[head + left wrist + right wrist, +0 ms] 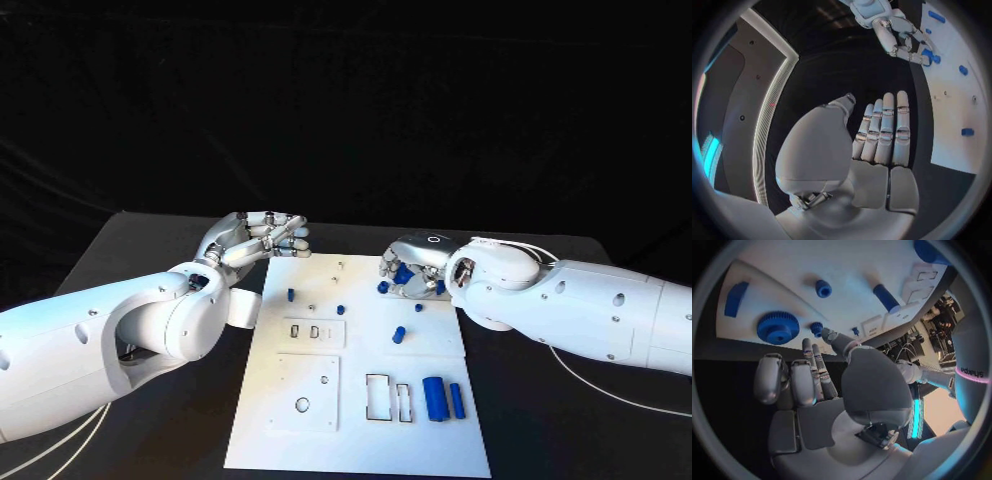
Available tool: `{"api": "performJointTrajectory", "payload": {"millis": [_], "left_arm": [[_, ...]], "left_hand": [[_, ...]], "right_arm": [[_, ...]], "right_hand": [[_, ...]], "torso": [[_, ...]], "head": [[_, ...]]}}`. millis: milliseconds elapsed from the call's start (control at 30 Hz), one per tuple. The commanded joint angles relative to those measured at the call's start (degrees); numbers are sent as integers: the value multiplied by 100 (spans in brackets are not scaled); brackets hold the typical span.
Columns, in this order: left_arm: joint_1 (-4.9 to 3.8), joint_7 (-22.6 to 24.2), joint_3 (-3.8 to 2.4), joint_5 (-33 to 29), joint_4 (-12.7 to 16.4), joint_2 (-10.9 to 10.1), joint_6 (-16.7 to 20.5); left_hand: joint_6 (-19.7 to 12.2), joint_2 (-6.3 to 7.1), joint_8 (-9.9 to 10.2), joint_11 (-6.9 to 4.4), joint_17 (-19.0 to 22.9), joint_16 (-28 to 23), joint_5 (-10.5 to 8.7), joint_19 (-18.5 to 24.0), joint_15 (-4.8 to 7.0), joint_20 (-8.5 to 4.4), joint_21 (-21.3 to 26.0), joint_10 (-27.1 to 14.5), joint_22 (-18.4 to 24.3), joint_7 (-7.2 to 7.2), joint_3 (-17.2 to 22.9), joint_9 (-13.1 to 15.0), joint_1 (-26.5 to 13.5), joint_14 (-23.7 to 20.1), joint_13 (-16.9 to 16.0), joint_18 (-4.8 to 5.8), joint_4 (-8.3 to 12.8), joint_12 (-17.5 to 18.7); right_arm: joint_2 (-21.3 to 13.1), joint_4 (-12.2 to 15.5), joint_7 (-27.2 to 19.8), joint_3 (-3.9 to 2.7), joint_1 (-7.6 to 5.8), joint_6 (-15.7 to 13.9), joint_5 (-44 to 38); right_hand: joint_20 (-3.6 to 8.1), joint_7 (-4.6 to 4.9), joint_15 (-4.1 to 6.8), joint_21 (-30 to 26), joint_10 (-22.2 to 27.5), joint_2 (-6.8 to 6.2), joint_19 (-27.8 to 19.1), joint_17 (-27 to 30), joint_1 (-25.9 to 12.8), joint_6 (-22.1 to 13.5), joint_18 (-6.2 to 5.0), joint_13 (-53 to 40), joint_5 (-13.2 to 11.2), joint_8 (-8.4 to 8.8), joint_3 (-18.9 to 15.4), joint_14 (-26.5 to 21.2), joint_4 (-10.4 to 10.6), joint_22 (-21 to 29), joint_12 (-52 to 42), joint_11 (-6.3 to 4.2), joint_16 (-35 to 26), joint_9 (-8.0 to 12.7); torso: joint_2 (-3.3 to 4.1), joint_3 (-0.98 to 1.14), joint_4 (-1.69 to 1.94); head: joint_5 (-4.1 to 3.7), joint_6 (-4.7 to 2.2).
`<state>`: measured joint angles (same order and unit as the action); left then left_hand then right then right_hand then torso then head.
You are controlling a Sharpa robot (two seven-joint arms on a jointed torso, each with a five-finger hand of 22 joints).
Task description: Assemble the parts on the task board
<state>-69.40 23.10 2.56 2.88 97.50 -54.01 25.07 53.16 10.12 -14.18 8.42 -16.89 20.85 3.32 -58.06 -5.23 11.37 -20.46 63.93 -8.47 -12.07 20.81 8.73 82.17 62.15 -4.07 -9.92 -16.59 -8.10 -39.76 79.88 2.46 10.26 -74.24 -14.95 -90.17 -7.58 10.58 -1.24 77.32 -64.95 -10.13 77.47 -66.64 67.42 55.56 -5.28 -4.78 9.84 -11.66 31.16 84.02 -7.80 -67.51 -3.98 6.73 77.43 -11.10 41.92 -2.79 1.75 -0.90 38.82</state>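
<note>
The white task board (361, 440) lies in the middle of the black table. Small blue pegs (291, 295) and a short blue cylinder (400, 334) lie on it, and two longer blue pieces (444, 400) sit near its front right. A blue gear (777, 327) lies at the board's far right edge. My right hand (408, 272) hovers over that edge, its fingertips (808, 346) close beside the gear, holding nothing. My left hand (267, 238) is off the board's far left corner, with straight fingers (882, 130) and an empty palm.
Rectangular and round recesses (379, 396) are cut into the board's near half. In the right wrist view a flat blue bar (736, 299) lies near the gear. Black table surface (159, 250) surrounds the board on both sides.
</note>
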Motion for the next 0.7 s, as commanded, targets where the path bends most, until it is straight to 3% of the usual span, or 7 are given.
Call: {"api": "performJointTrajectory", "payload": {"millis": [33,700], "left_arm": [[-18,-12,-8,18,22,5,-116],[-52,-56,-14,16,60,-5,-160]], "left_hand": [[-29,-6,5,16,-5,35,-26,-27,-20,-8,-39,-1,-5,-23,-42,-7,-60,27,4,-52,8,30],[-37,-12,9,21,-14,37,-26,-24,-24,-7,-40,-8,-4,-29,-43,-9,-65,19,4,-51,10,38]], "right_arm": [[31,-8,156,0,14,144,-188],[201,-155,132,2,77,-17,-153]], "right_hand": [[-6,5,-47,49,-28,-12,66,-45,22,34,83,-7,18,-27,9,238,26,-61,-18,-14,41,-10],[12,-43,-19,294,-182,155,235,-120,93,96,148,-45,1,-84,217,226,103,-456,-76,-62,188,-84]], "torso": [[15,-6,2],[61,-19,4]], "head": [[14,-4],[85,16]]}}
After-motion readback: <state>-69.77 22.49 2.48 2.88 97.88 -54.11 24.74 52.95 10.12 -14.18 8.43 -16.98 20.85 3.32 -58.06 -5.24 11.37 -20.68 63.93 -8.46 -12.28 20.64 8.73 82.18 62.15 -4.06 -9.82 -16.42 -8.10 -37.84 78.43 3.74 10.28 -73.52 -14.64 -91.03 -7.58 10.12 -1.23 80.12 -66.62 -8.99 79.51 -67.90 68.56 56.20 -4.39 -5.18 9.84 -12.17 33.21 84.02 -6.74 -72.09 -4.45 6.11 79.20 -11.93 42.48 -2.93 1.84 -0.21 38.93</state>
